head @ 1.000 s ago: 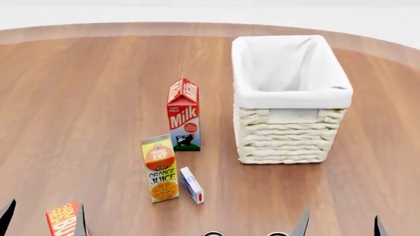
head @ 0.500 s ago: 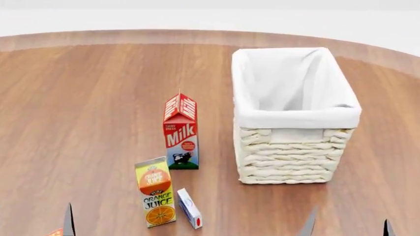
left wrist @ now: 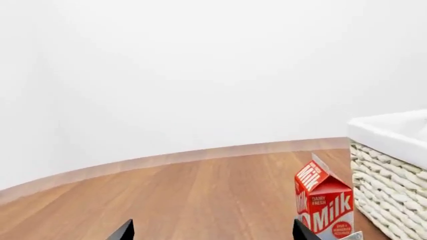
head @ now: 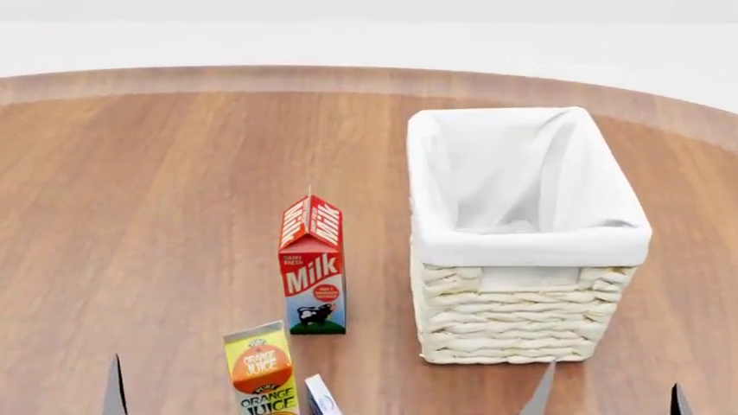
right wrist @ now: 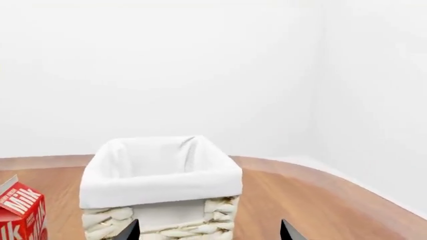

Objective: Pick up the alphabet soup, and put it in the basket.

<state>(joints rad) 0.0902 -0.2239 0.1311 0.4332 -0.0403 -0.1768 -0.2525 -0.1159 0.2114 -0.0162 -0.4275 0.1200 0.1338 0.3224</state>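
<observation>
The alphabet soup is out of view now. The basket (head: 531, 246) stands at the right of the wooden table, cream wicker with a white cloth lining, and nothing shows inside it. It also appears in the right wrist view, basket (right wrist: 160, 180), straight ahead of my right gripper (right wrist: 209, 233), and at the edge of the left wrist view, basket (left wrist: 393, 135). My right gripper (head: 609, 401) is open just in front of the basket. My left gripper (left wrist: 212, 233) is open over bare wood, with nothing between its fingers.
A red and white milk carton (head: 311, 268) stands upright left of the basket. An orange juice carton (head: 263, 380) and a small white box (head: 320, 403) sit at the head view's lower edge. The table's rounded far edge (head: 346, 79) meets a white floor.
Everything has slid down in the head view as the camera looks farther out. The juice carton and small box are now cut off, and the red-orange item at lower left has left the view.
</observation>
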